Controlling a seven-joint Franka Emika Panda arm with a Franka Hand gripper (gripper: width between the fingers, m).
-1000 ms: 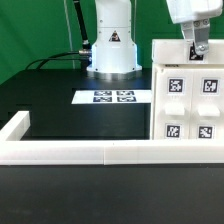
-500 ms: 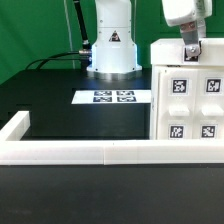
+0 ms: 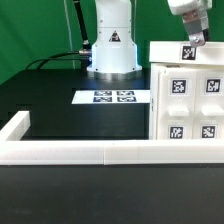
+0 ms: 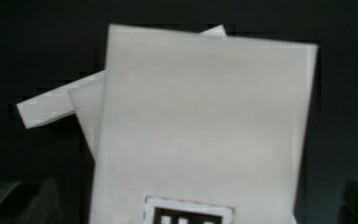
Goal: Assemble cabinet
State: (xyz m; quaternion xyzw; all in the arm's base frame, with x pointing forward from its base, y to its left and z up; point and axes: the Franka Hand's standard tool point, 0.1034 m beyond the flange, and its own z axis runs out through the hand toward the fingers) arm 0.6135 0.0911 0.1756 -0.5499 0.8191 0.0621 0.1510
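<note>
On my exterior feed the cabinet [image 3: 186,110] stands at 3 o'clock, a white box on the black table [image 3: 70,118] with its tagged front facing the camera. Its foot is against the white rim wall [image 3: 70,152], which runs along 6 o'clock and turns up at 9 o'clock. A loose-looking top panel [image 3: 166,49] lies across the box, slightly tilted, with one tag [image 3: 188,52] showing near its front edge.

The gripper [image 3: 198,40] is at 1 o'clock, right over that panel and close to the tag. The jaws are open, not clamped on the panel.

On the wrist feed the panel [image 4: 194,110] fills most of the frame at a slant, with another white piece [image 4: 55,105] poking out behind it and a tag [image 4: 188,212] partly cut off by the frame edge.

The marker board [image 3: 103,97] lies flat at the centre, just in front of the arm's base [image 3: 110,45] at 12 o'clock.
</note>
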